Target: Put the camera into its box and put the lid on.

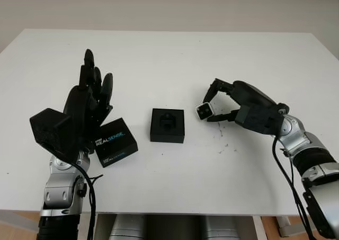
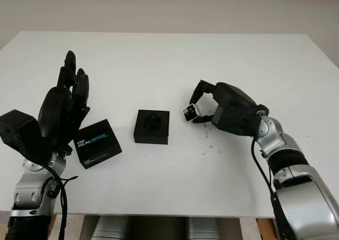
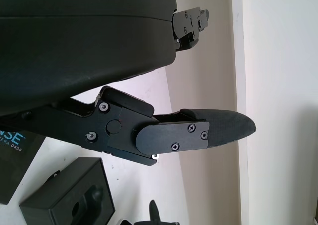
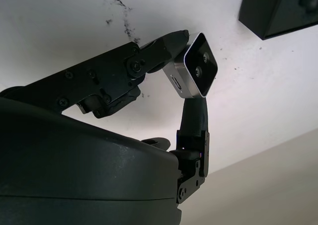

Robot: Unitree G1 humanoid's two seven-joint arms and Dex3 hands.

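My right hand [image 1: 212,106] is shut on the small silver camera [image 1: 203,110], holding it just above the table to the right of the black box [image 1: 167,125]. In the right wrist view the camera [image 4: 195,74] is pinched between the fingertips, its dark lens face turned outward. The box is open, with a black foam insert. Its lid [image 1: 115,141], black with REALSENSE lettering, lies flat on the table left of the box. My left hand [image 1: 87,99] is open and raised above the table, just left of the lid.
The white table [image 1: 169,54] stretches wide behind the objects. A few small dark specks [image 1: 225,144] mark the surface below my right hand. The table's front edge runs close under both forearms.
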